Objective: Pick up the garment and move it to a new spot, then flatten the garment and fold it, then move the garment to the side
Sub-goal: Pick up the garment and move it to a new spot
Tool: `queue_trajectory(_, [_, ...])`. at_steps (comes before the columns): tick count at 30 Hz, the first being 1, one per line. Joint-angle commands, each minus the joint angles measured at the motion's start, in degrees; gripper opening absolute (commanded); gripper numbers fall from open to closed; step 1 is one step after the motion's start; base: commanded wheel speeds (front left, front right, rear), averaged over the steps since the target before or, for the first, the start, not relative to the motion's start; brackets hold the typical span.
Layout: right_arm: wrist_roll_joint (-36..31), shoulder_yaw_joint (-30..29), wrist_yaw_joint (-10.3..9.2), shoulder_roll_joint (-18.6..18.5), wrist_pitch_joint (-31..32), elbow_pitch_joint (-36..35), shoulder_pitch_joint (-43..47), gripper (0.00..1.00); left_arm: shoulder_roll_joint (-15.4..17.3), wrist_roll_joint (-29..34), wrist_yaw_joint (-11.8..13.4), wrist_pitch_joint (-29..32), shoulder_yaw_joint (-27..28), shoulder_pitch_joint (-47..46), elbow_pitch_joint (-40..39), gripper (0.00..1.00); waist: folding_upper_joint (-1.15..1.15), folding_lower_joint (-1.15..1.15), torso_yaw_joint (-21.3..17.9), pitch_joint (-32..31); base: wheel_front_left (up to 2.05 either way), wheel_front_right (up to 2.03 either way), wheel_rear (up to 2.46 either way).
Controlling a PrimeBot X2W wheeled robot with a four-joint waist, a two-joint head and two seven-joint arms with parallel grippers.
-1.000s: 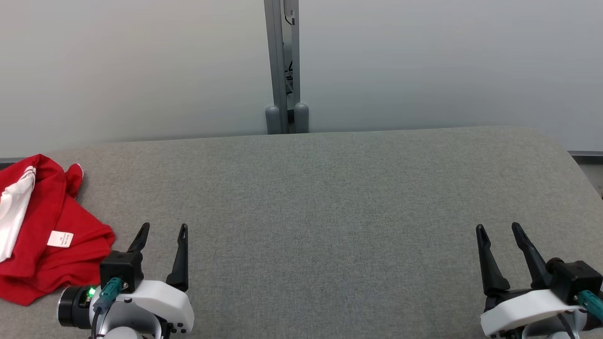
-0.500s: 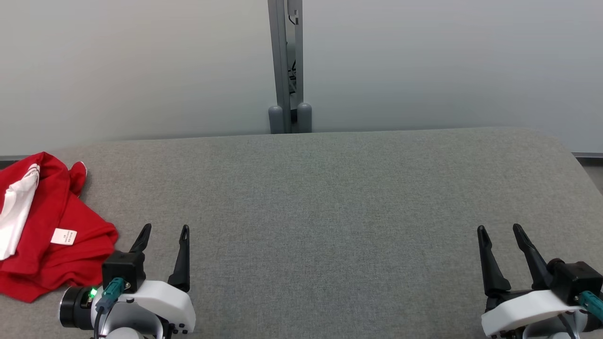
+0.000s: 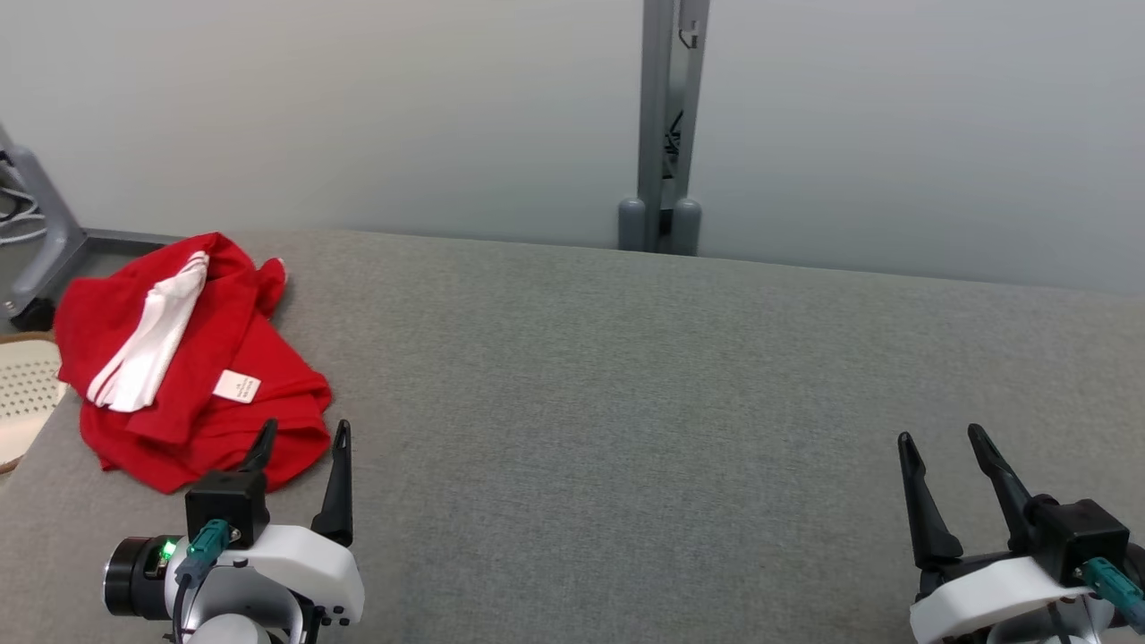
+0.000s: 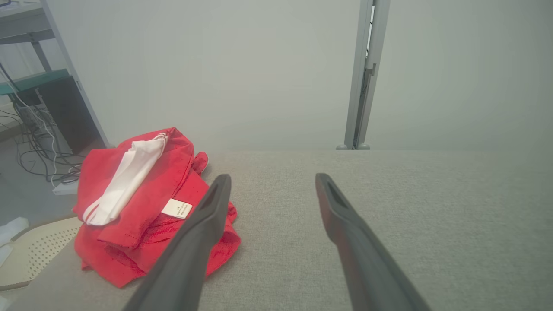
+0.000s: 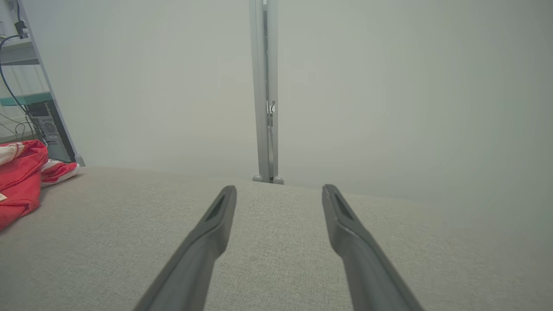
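Note:
A crumpled red garment [image 3: 192, 358] with white stripes and a small white label lies at the far left of the grey table [image 3: 626, 402]; it also appears in the left wrist view as the garment [image 4: 138, 203] and at the left edge of the right wrist view as the garment [image 5: 19, 181]. My left gripper [image 3: 304, 434] stands open just in front of the garment's near right edge, holding nothing. Its left finger overlaps the cloth in the head view. My right gripper [image 3: 939, 438] is open over bare table at the lower right.
A grey post [image 3: 666, 125] rises behind the table against a pale wall. A pale perforated basket [image 3: 22, 394] sits beside the table's left end. Shelving and cables [image 4: 34, 116] stand further left. Bare table stretches between the grippers.
The camera has turned left, so the whole picture has shifted right and the garment is now fully in view. Both grippers keep their open pose.

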Motion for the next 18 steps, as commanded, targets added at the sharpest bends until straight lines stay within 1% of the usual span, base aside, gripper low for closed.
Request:
queue_trajectory(1, [-0.53,0.2,0.13,0.2,-0.17,-0.33,0.33,1.0,0.59,0.01,0.25,0.08,0.15,0.28,-0.16,1.0,0.0,0.0,3.66,-0.11,0.0,0.0,0.0])
queue_trajectory(10, [-1.33,1.92,0.11,1.41,-0.17,-0.68,0.12,1.0,1.32,-0.62,0.98,0.22,0.63,0.91,-0.95,1.0,0.0,0.0,12.49,-0.26,0.0,0.0,0.0])
queue_trajectory(13, [-1.09,2.35,0.11,1.68,-0.17,-0.63,-0.17,1.0,1.53,-0.72,1.28,0.32,0.79,1.38,-1.39,1.0,0.0,0.0,14.52,-0.21,0.0,0.0,0.0])
queue_trajectory(18, [-0.7,3.66,0.11,1.98,-0.17,-0.02,-0.69,1.0,2.0,-1.3,1.9,0.39,1.21,2.19,-2.12,1.0,0.0,0.0,16.36,-0.13,0.0,0.0,0.0])
